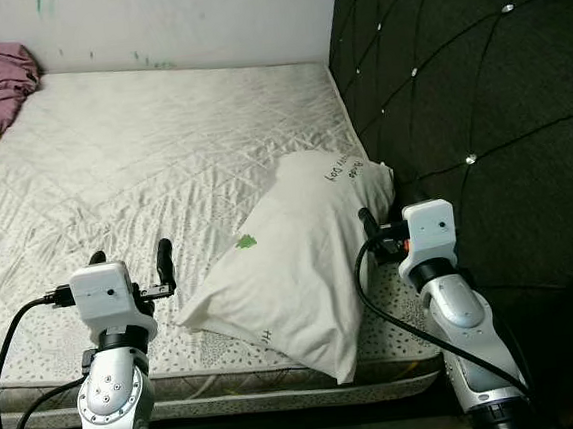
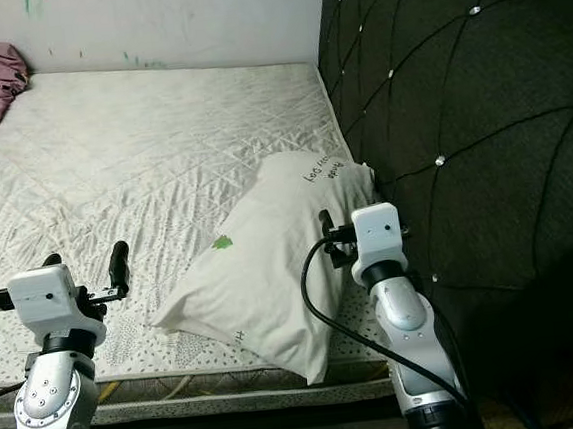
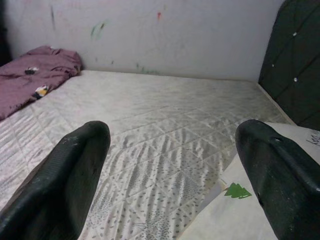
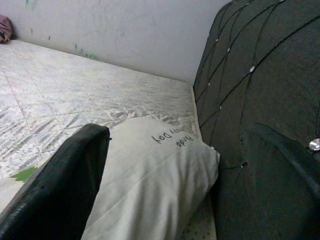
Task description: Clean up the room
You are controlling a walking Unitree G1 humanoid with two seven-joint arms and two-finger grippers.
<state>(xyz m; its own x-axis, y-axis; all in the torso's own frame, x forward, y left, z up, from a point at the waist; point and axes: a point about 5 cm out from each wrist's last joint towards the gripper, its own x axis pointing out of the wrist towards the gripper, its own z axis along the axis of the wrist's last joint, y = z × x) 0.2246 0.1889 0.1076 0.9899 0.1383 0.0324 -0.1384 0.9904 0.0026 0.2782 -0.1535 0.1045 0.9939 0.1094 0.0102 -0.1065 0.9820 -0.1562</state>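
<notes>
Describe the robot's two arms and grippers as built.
Both arms are silver metal, jointed, each topped by a white boxy wrist block. The left gripper and right gripper each have two long black fingers. Black cables loop from both wrists.

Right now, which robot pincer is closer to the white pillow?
Right. The right pincer is up against the white pillow's headboard-side edge, open. The left pincer hovers over the mattress just off the pillow's opposite corner, also open.
</notes>
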